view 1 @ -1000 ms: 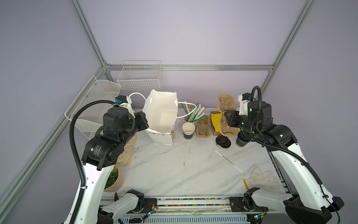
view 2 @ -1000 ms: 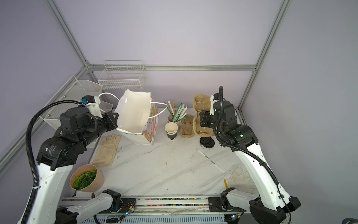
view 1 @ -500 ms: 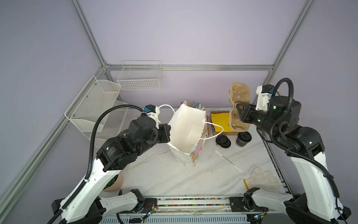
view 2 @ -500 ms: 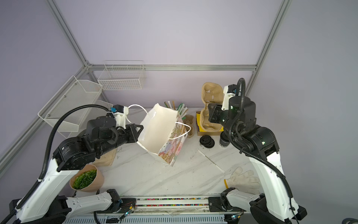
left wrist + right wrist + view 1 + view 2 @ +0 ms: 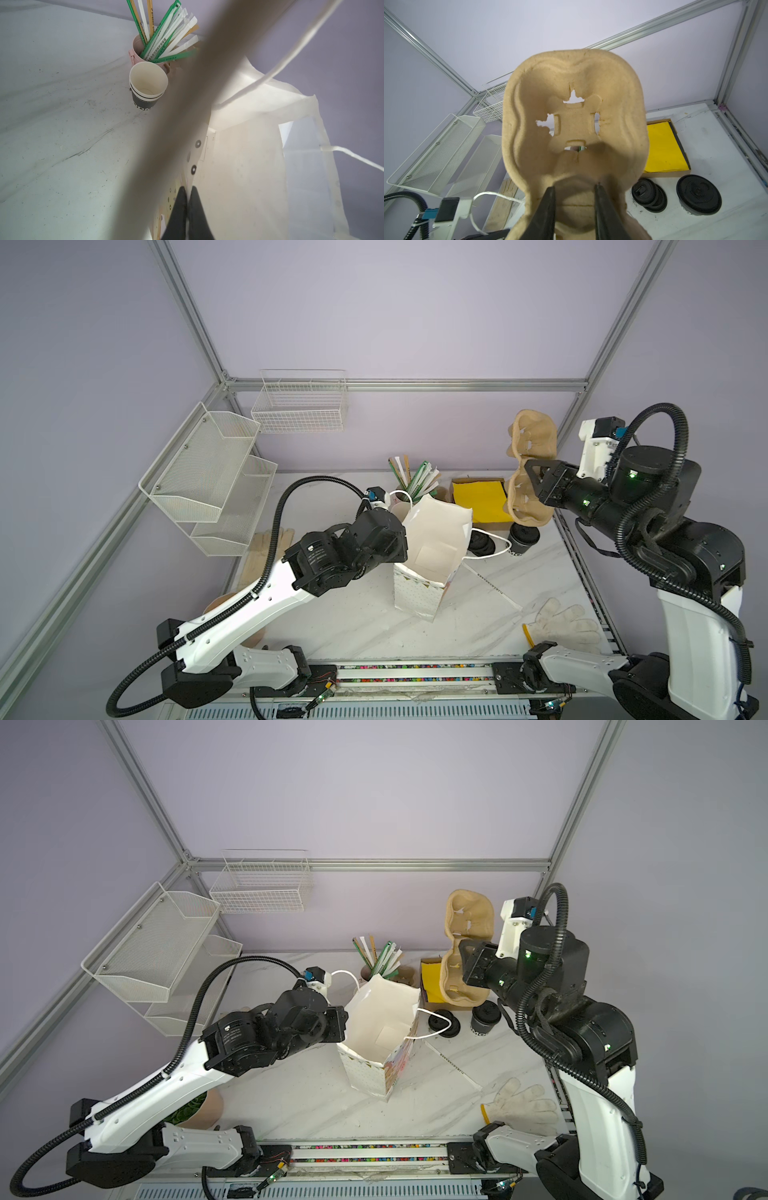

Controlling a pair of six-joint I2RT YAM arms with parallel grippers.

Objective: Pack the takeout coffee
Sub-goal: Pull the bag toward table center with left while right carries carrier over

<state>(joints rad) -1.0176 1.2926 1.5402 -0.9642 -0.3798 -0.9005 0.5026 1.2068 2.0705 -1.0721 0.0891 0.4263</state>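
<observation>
White paper makes the bag [image 5: 436,526], and it now stands in the middle of the table [image 5: 353,626], no longer far back on the left. The left gripper [image 5: 188,193] is shut tight on the bag's edge and holds its mouth wide open. The brown cup carrier [image 5: 532,448] is up in the air now, off the table, and the right gripper [image 5: 574,187] pinches its middle. So I think the carrier goes into the bag first, and the bag is ready for it. The takeout coffee [image 5: 523,543] is not packed yet. It stands on the table with a black lid on, to the right of the bag. A stack of lids [image 5: 482,547] sits between it and the bag and could get bumped. Behind the bag are a pink cup of straws [image 5: 137,49], some nested cups [image 5: 148,83] and a yellow box [image 5: 478,497]. A glove [image 5: 561,622] lies near the front, out of the way.
</observation>
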